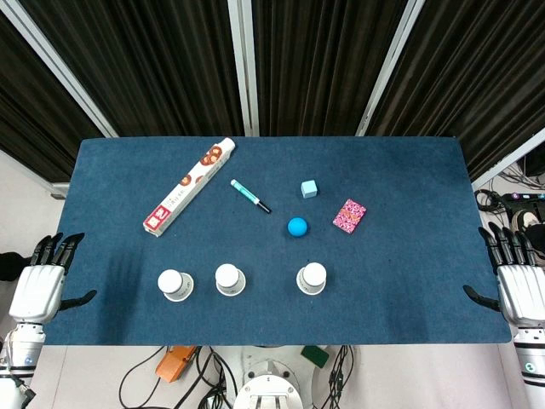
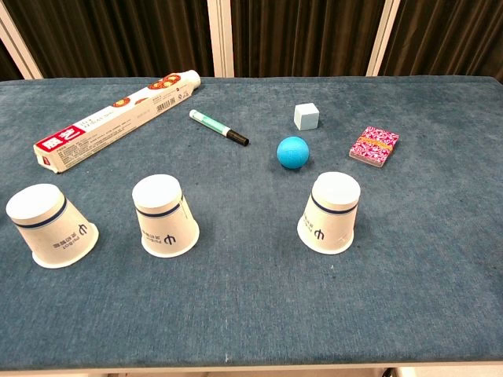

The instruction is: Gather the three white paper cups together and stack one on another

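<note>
Where the blue worktop (image 1: 409, 290) runs nearest the robot, three white paper cups stand upside down in a row, each apart from the others: the left cup (image 1: 174, 285), the middle cup (image 1: 230, 279) fairly near it, and the right cup (image 1: 312, 278) set further off. From the chest view their sides show a dark band and a printed mark, which the head view, looking down on the cup bottoms, does not reveal. Only the head view takes in the hands: the left hand (image 1: 41, 285) hangs just off the worktop's left edge and the right hand (image 1: 516, 285) just off its right edge, both empty with fingers spread and pointing away from the robot, well apart from the cups. Beyond the right cup lies a blue ball (image 1: 297, 226), with a pink patterned card pack (image 1: 350, 215) to its right and a pale blue cube (image 1: 309, 189) just past it. Left of these a green-and-white marker (image 1: 249, 195) lies slantwise, and further left a long white box (image 1: 189, 187) stretches diagonally toward the far edge.
</note>
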### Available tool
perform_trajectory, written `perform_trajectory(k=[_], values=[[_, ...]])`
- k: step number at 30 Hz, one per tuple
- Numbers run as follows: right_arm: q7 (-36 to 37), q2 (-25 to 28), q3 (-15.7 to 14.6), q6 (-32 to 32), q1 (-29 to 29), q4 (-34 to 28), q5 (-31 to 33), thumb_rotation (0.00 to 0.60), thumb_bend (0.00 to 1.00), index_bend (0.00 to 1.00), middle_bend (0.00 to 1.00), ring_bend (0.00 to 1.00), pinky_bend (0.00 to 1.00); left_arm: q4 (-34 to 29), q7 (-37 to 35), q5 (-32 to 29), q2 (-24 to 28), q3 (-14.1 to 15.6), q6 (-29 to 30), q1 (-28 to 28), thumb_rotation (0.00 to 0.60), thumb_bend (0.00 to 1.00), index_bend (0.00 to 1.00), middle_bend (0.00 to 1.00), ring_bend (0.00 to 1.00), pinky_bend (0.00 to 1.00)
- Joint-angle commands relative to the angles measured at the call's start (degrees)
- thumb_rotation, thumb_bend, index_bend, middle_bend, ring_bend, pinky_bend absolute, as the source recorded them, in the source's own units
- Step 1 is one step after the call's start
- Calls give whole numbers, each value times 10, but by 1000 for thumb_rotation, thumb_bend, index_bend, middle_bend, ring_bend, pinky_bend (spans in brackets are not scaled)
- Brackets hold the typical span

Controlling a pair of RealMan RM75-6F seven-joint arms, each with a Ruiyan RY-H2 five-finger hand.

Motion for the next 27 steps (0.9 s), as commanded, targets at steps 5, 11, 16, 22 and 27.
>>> perform_trajectory(k=[5,11,16,22,27], values=[[1,3,1,1,1,-2,-4,600,226,0,74,0,42,-6,1,9,-3,6,-9,-6,600,82,84,102,38,22],[1,12,4,14,-2,-9,-11,600,227,0,74,0,42,-31,-26,31,-13,19,-55,-33,600,81,103,104,56,22],[1,15,4,21,-5,-10,-14,600,227,0,74,0,42,-45,-35,23,-39,14,-103,-64,600,80,141,141,85,32],[4,13,1,19,-9,-8,-11,600,227,0,74,0,42,-52,-16,0,-73,8,-138,-86,600,79,174,161,105,33],[6,9,1,17,-8,-4,-10,600,227,0,74,0,42,-54,11,-27,-98,3,-149,-93,600,80,199,187,126,33]])
